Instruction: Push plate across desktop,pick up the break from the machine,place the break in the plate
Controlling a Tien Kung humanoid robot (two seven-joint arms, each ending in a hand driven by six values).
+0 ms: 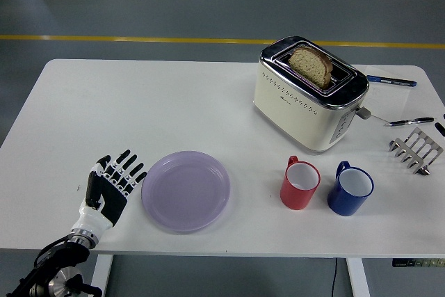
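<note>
A lilac plate (185, 190) lies flat near the table's front edge, left of centre. My left hand (113, 181) stands against the plate's left rim, fingers straight and spread, holding nothing. A slice of brown bread (311, 65) sticks up from the slot of the cream and chrome toaster (306, 95) at the back right. My right arm is out of view.
A red mug (300, 183) and a blue mug (351, 189) stand right of the plate, in front of the toaster. A metal toast rack (416, 149) and two pens (391, 81) lie at the right edge of the white table (139, 102).
</note>
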